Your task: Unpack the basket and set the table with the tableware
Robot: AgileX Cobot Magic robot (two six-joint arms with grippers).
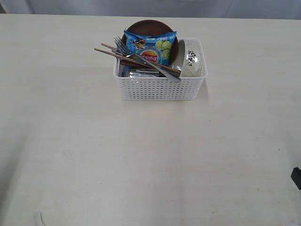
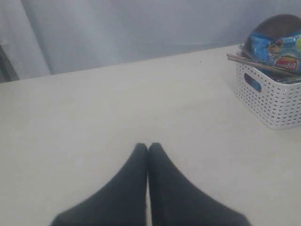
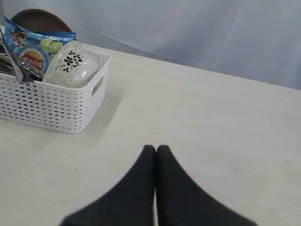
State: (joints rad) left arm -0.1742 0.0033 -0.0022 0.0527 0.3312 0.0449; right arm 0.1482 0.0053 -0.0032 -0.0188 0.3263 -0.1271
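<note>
The white lattice basket (image 1: 160,87) stands at the back middle of the cream table (image 1: 141,160). In it the round brown plate (image 1: 146,26) leans upright at the back. A white speckled bowl (image 1: 192,59) lies on its side at the right end. A steel fork (image 1: 123,46) and wooden chopsticks (image 1: 110,51) stick out over the left rim. My left gripper (image 2: 148,146) hangs shut and empty over bare table, well away from the basket (image 2: 273,96). My right gripper (image 3: 156,148) is likewise shut and empty, apart from the basket (image 3: 51,106). Knife, spoon and cup are hidden.
A blue chips packet (image 1: 151,46) rests on top of the tableware in the basket. A dark piece of the right arm (image 1: 296,177) shows at the right edge of the exterior view. Grey curtain hangs behind the table's far edge.
</note>
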